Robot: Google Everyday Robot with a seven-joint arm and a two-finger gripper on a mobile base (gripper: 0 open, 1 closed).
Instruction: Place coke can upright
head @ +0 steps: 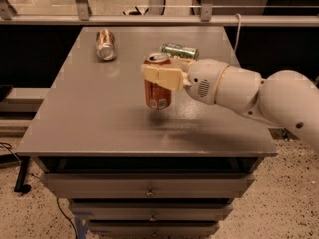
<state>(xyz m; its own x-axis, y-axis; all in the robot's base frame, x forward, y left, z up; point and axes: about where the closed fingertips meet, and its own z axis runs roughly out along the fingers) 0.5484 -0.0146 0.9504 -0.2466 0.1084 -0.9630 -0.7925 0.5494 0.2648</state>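
Coke can [158, 96] upright in gripper [159, 75] clasp

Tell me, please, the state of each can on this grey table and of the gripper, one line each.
Red aluminium coke can: upright, held near its top by the gripper.
Two-finger gripper: above the grey table, shut on the coke can.
Copper-brown metal can: lying on its side, far left.
Green patterned can: lying on its side, behind the gripper.

lab-like: gray drawer cabinet [99, 113], speckled floor [299, 208], rail [124, 20]; gripper [159, 76] w/ coke can [158, 96] above.
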